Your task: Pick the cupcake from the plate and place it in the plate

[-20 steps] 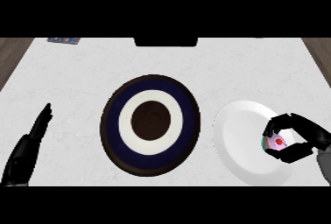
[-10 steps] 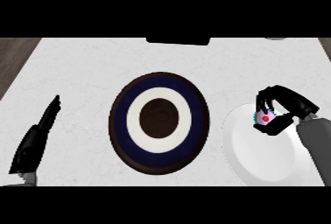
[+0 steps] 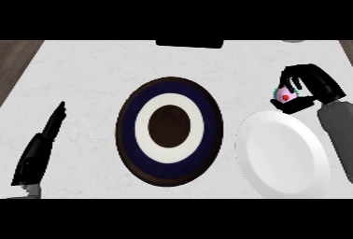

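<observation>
A small pink cupcake (image 3: 285, 95) with a red top sits inside my right hand (image 3: 309, 84), whose fingers and thumb curl round it. The hand is held beyond the far edge of the plain white plate (image 3: 279, 154) at the right. At the counter's middle lies a larger plate (image 3: 170, 130) with a dark brown rim, a navy ring, a white ring and a brown centre; it has nothing on it. My left hand (image 3: 40, 149) rests open at the left, fingers straight and pointing away from me.
A black object (image 3: 189, 43) lies at the counter's far edge, partly cut off. The counter's top is pale marble, with a dark wooden strip (image 3: 17, 53) at the far left.
My right hand has lifted the cupcake off the white plate and carried it away from me, past the plate's far rim. The left hand has kept its pose.
</observation>
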Tool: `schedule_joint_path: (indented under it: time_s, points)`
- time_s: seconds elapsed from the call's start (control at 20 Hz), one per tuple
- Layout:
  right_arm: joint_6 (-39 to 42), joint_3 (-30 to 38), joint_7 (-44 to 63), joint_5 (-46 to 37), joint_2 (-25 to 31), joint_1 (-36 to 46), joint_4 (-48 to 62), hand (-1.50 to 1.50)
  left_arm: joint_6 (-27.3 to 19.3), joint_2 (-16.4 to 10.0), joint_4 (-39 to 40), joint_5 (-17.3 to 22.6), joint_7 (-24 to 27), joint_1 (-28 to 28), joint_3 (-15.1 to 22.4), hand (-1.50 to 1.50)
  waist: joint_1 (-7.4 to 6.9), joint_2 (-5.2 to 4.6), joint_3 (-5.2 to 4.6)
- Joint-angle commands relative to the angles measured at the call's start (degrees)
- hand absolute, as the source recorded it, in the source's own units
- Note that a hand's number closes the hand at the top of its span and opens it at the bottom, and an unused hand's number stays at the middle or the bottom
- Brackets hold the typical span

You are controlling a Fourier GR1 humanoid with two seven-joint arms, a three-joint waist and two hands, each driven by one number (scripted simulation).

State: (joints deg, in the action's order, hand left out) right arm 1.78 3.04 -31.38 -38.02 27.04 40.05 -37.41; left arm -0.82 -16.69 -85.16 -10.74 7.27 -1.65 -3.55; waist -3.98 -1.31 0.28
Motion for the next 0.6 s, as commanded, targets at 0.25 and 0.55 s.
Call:
schedule_joint_path:
  time_s: [0.25, 0.55]
  points:
    - [2.35, 7.39, -20.01, 9.4, -0.23, 6.8, 3.24, 1.5, 1.64, -1.92, -0.62, 1.53, -1.51, -1.37, -2.6, 0.0, 2.2, 0.91, -0.16]
    - [13.04, 4.96, -18.31, 11.64, -1.2, 8.28, -4.4, 1.5, 0.43, -1.13, 2.27, 0.13, 2.59, -3.14, -3.58, 0.0, 3.72, 1.41, -0.31]
